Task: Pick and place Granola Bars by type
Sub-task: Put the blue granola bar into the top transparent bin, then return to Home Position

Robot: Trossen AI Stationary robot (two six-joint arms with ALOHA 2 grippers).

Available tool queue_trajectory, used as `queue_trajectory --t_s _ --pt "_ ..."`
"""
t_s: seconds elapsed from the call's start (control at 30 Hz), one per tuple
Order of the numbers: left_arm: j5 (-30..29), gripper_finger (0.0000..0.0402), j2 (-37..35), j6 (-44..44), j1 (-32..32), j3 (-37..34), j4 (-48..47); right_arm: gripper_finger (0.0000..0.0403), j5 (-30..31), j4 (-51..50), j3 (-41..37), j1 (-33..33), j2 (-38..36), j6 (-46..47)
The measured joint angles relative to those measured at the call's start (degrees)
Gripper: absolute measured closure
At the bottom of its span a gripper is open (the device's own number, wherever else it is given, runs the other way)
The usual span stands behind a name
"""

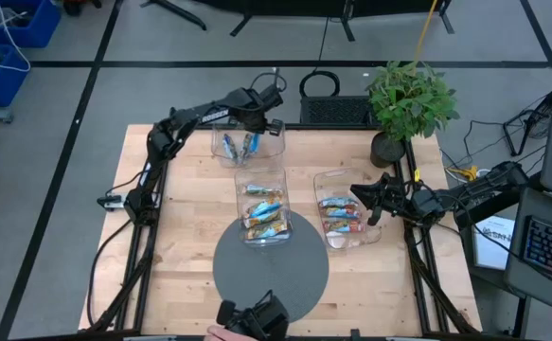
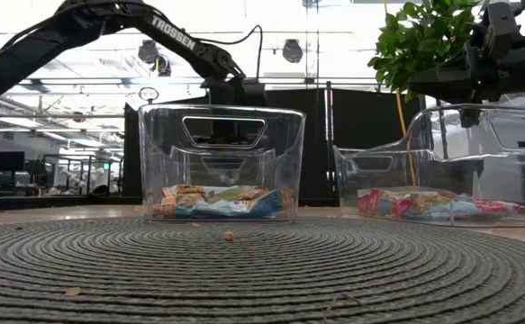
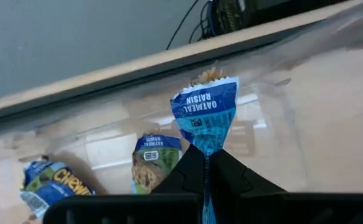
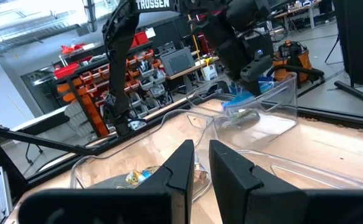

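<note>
L gripper (image 3: pixel 205 163) clamped on blue foil Oatmeal Raisin bar (image 3: pixel 207 115), above clear plastic far bin (image 1: pixel 247 144). R gripper (image 4: pixel 201 163) fingers nearly together, holding nothing, over another clear bin (image 1: pixel 347 220)

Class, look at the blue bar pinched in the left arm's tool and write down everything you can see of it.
The oatmeal raisin bar has a glossy blue foil wrapper printed "OATMEAL RAISIN" in white, with a crimped, jagged end. It hangs down, its upper end clamped between the shut fingers of the left tool. It hangs inside the far clear bin, above two similar blue bars lying on the bin's floor, touching nothing else.
</note>
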Motion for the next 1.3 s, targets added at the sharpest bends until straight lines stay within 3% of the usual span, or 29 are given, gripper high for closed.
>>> queue_trajectory --t_s 0.6,1.1,1.3 --pt "1.3 0.0386 0.0 -0.3 -0.8 -7.9 8.0 0.0358 0.0 0.0 0.0 0.0 0.0 0.0" --pt "3.2 0.0190 0.0 1.6 -0.8 -8.0 7.7 0.0358 0.0 0.0 0.0 0.0 0.0 0.0" --pt "6.8 0.0118 -0.9 1.8 -0.8 -8.0 7.6 0.0358 0.0 0.0 0.0 0.0 0.0 0.0"
